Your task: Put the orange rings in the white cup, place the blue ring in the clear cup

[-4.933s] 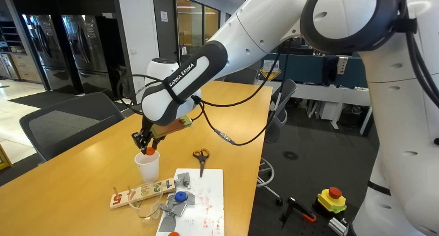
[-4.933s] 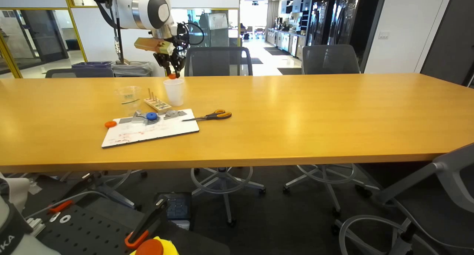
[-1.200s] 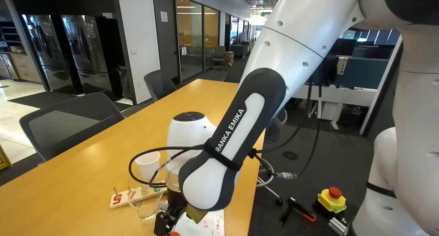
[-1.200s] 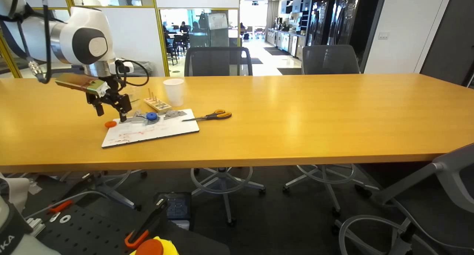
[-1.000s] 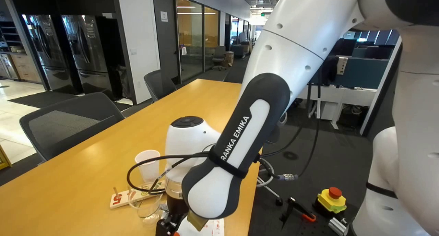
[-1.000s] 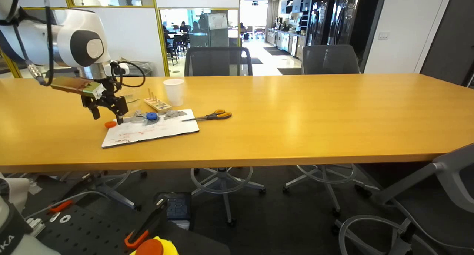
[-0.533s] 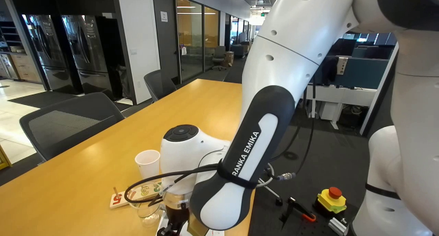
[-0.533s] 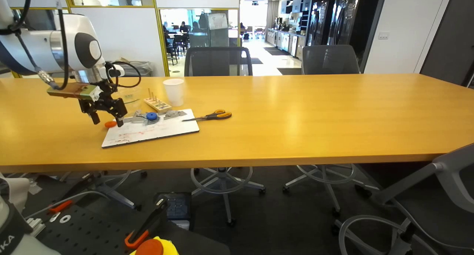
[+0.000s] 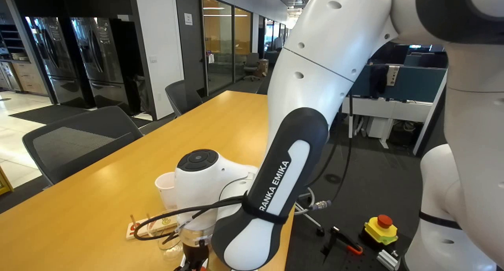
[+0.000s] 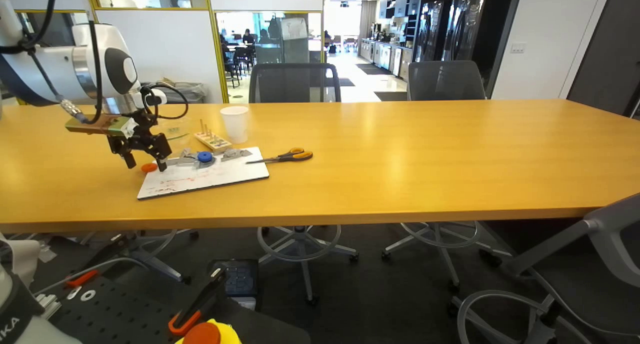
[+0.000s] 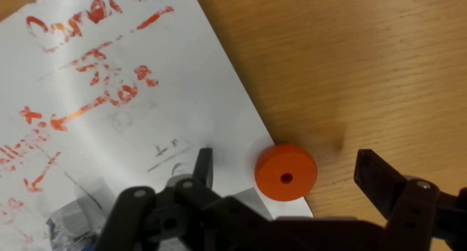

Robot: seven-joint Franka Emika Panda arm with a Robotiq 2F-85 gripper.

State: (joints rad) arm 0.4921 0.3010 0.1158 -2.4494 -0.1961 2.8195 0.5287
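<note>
An orange ring [image 11: 281, 178] lies at the edge of the white board, partly over the bare table. My gripper [image 11: 284, 152] is open above it, one finger to each side, neither touching it in the wrist view. In an exterior view the gripper [image 10: 146, 167] hangs low over this orange ring [image 10: 149, 168]. A blue ring [image 10: 205, 156] rests on grey tape on the board. Farther back stands the white cup [image 10: 235, 125], also in an exterior view as the white cup [image 9: 165, 188]; its inside is hidden. The clear cup [image 9: 170, 249] is partly behind the arm.
A wooden peg board [image 10: 213, 141] sits beside the white cup. Scissors [image 10: 287, 156] overlap a corner of the white board [image 10: 210, 179]. Crumpled grey tape [image 10: 235, 154] lies on the board near the blue ring. The arm's cable [image 9: 189, 212] loops past the cups.
Earlier my gripper held an orange ring over the white cup. Its jaws have since let go of that one, and it has moved down over the ring by the board, hardly shifting lately.
</note>
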